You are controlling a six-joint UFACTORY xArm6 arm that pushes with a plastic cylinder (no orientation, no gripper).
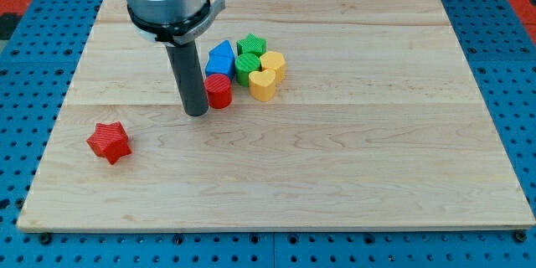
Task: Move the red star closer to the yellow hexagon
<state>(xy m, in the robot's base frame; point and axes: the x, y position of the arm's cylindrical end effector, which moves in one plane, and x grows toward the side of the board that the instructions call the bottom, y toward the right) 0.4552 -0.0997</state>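
The red star (109,141) lies alone at the view's left, low on the wooden board (352,167). The yellow hexagon (274,63) sits in a cluster near the top centre, touching a yellow heart (262,85). My tip (196,112) rests on the board just left of a red cylinder (219,91), close to it or touching. The tip is about a hundred pixels right of the red star and a little above it. The cluster lies to the tip's upper right.
The cluster also holds a blue block (221,58), a green star (250,46) and a green cylinder (247,68). The arm's grey body (164,0) hangs over the board's top left. A blue pegboard table (502,67) surrounds the board.
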